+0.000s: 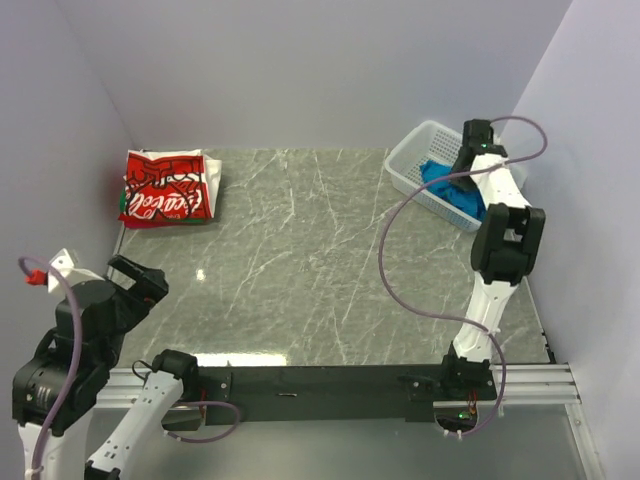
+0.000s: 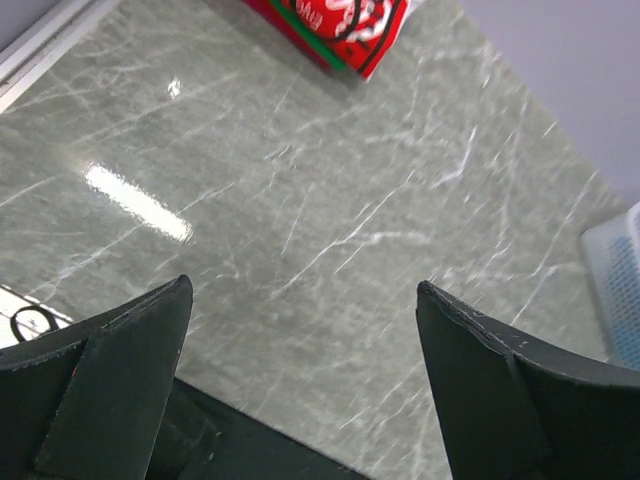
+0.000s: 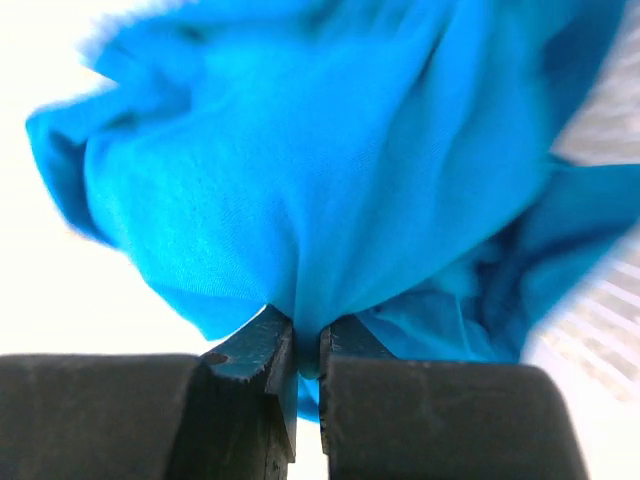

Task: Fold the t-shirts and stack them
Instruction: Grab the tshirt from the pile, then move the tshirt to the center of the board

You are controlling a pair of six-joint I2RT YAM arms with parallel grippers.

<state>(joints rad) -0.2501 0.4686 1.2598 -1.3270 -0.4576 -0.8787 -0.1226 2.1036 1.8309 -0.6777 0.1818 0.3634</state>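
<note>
Blue shirt (image 3: 330,170), soft, light cotton knit, lies crumpled in a white perforated basket (image 1: 405,160) at the marbled tabletop's (image 1: 300,260) far right, one fold pinched in the closed right hand (image 3: 307,345). Limp cloth will likely drape and stretch; a shoulder seam may control better. Folded red shirt (image 1: 165,188) lies far left; left hand (image 2: 302,285) hovers open.

We see a plain bright-blue t-shirt (image 3: 330,170) and a red-and-white t-shirt (image 1: 165,188) with white script lettering and a thin green edge. The basket (image 1: 408,163) is white with a grid of perforations. The table (image 1: 320,270) is grey-green marble with pale veins, the wall (image 1: 300,70) pale lilac, the cable (image 1: 385,250) purple. The left gripper (image 2: 303,290) and right gripper (image 3: 305,350) are black.
</note>
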